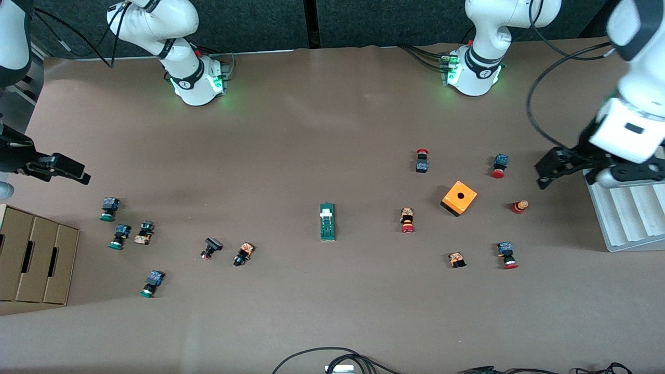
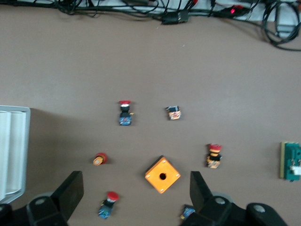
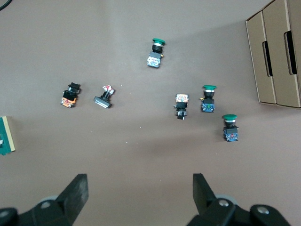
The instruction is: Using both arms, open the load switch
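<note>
The load switch [image 1: 327,222] is a narrow dark-green block with a white tab, lying flat near the middle of the table. Its end also shows at the edge of the left wrist view [image 2: 291,161] and of the right wrist view [image 3: 4,136]. My left gripper [image 1: 541,175] hangs open and empty over the left arm's end of the table, by the white rack. In its wrist view [image 2: 135,181] the table shows between its fingers. My right gripper [image 1: 78,174] hangs open and empty over the right arm's end. Only bare table lies under it [image 3: 140,181].
An orange cube with a hole [image 1: 459,198] and several red-capped push buttons [image 1: 407,220] lie toward the left arm's end. Several green-capped buttons [image 1: 120,236] lie toward the right arm's end, beside cardboard boxes [image 1: 31,259]. A white ribbed rack [image 1: 628,213] stands under the left arm. Cables [image 1: 332,358] run along the table's near edge.
</note>
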Robot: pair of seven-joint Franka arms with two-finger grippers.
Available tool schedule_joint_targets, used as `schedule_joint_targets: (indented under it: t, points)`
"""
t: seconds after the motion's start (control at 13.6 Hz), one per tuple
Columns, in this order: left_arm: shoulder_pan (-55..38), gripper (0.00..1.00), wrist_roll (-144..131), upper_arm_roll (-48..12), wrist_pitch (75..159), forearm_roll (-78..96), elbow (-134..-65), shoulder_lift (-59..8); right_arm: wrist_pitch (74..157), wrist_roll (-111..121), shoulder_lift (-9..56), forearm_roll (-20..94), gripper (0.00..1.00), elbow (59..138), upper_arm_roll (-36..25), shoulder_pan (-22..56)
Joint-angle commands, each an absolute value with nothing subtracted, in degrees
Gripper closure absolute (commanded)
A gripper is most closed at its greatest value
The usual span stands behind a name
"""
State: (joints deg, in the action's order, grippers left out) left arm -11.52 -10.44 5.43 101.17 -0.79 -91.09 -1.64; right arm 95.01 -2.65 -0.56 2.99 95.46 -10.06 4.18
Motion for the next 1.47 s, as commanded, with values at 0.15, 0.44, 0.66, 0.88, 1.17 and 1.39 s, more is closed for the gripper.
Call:
schedule_joint_targets:
  t: [0.15, 0.44, 0.66, 0.88, 1.17, 1.39]
  points:
    - [-5.1, 0.00, -0.7, 6.4, 94.4, 2.9, -87.6, -1.9, 95.1, -2.1, 0.3, 2.0, 0.01, 94.0, -10.2, 4.3]
    - [-0.4, 0.00, -0.3, 6.4, 90.7, 8.4, -87.4, -2.4, 95.1, -2.2, 0.3, 2.1, 0.01, 94.0, -10.1, 4.1]
    - [-0.6, 0.00, 0.4, 6.2, 88.2, 4.2, -87.6, -2.8, 95.1, -2.1, 0.3, 2.1, 0.01, 94.0, -10.2, 4.0]
    - [-1.2, 0.00, -0.4, 4.2, 88.2, 2.2, -87.4, -3.7, 95.1, -2.1, 0.3, 2.1, 0.01, 94.0, -10.2, 4.0]
    - [-1.2, 0.00, -0.4, 4.0, 86.7, 2.5, -86.9, -3.7, 95.1, -2.1, 0.3, 2.1, 0.01, 94.0, -10.2, 4.0]
    - [-1.1, 0.00, -0.2, 4.1, 86.7, 2.4, -86.9, -3.7, 95.1, -2.1, 0.3, 2.1, 0.01, 94.0, -10.2, 4.1]
